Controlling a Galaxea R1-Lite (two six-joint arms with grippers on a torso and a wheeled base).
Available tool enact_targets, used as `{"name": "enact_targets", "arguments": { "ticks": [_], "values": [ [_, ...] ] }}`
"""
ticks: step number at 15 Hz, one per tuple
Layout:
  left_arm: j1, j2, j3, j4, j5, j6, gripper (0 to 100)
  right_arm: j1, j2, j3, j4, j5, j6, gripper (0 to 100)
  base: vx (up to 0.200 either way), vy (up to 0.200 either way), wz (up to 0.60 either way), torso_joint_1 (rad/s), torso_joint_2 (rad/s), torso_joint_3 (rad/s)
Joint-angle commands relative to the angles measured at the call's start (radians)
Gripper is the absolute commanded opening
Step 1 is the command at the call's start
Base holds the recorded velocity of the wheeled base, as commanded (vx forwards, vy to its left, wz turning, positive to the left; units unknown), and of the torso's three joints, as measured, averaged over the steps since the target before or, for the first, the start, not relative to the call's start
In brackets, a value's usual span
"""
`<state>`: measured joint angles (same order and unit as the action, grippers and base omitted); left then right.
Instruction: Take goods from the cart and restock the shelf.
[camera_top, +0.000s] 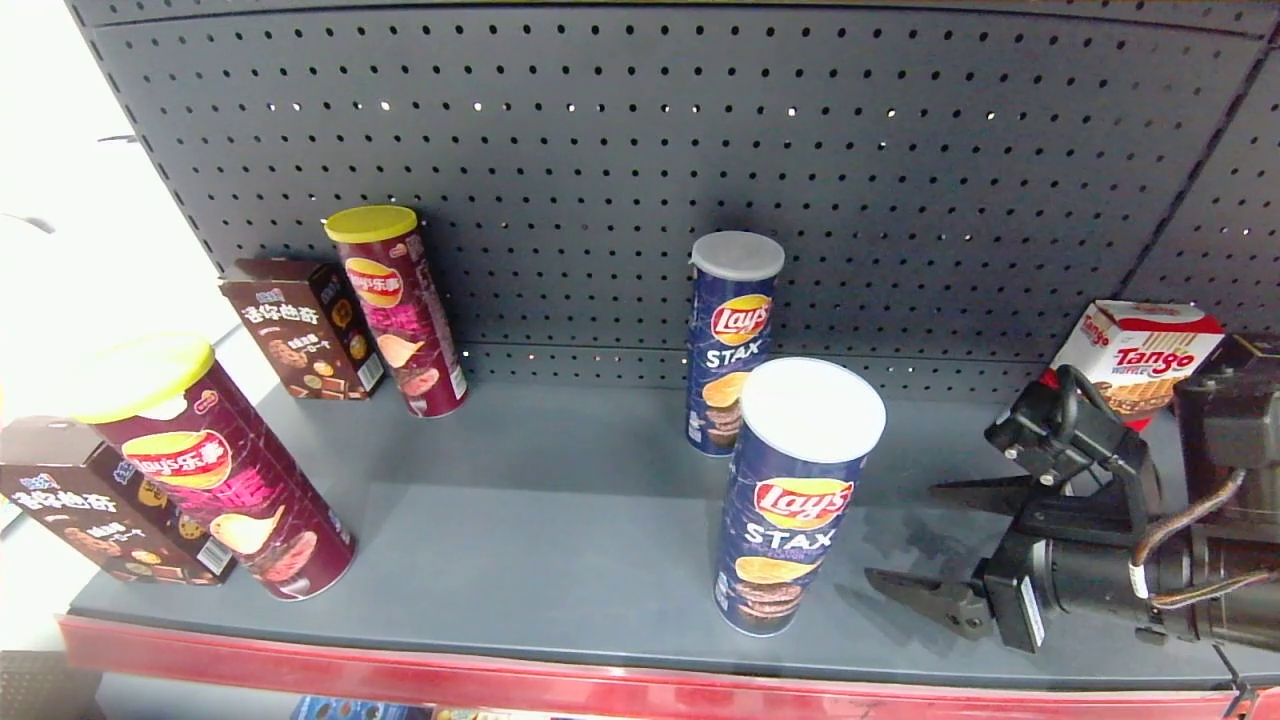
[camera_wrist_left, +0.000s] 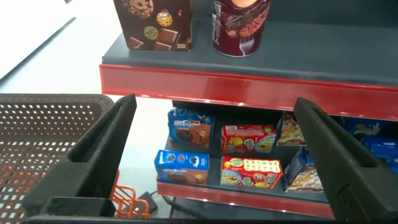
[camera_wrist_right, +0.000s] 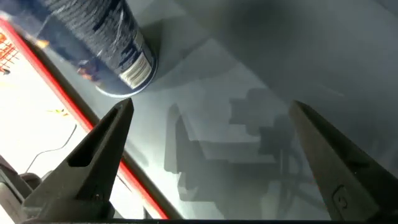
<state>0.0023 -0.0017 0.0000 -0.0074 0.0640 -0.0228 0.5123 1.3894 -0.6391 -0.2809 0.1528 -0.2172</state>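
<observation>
Right gripper (camera_top: 900, 535): it is hanging low over the shelf (camera_top: 560, 520) at the lower right of the head frame, jaws spread wide and carrying nothing, fingertips pointing toward the front blue can (camera_top: 795, 500).
Front blue can: it is standing upright near the shelf's front edge, right of centre in the head frame. It is just beside the right gripper's fingertips and seemingly not touching them.
Rear blue can (camera_top: 730, 340): it is standing upright behind the front one, close to the pegboard.
Left gripper (camera_wrist_left: 214, 102): it is hanging wide apart and empty below the shelf's red lip, beside the cart (camera_wrist_left: 43, 124). Whether goods are lying in the cart's mesh basket cannot be told.
Other stock: two maroon cans (camera_top: 215, 470) and brown boxes (camera_top: 300, 340) are sitting along the left of the head frame, with a wafer box (camera_top: 1140, 355) at the far right.
Step in hand: judging by the empty jaws beside an upright can, the robot is finishing a placement and is not reaching for stock.
Next move: the right arm is likely needing to draw straight back, away from the front blue can. A sideways drift could tip it off the edge. After that, a gripper is needing to go down into the cart for the next item.
</observation>
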Motion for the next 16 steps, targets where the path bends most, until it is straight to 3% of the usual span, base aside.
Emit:
{"name": "enact_targets", "arguments": {
  "ticks": [1, 16],
  "values": [
    [0.001, 0.003, 0.000, 0.000, 0.000, 0.000, 100, 0.003, 0.039, -0.025, 0.000, -0.001, -0.001, 100, 0.000, 0.000, 0.00, 0.000, 0.00, 0.000],
    [0.001, 0.003, 0.000, 0.000, 0.000, -0.003, 100, 0.077, 0.137, -0.111, 0.000, -0.024, -0.001, 100, 0.000, 0.000, 0.00, 0.000, 0.00, 0.000]
  ]
}}
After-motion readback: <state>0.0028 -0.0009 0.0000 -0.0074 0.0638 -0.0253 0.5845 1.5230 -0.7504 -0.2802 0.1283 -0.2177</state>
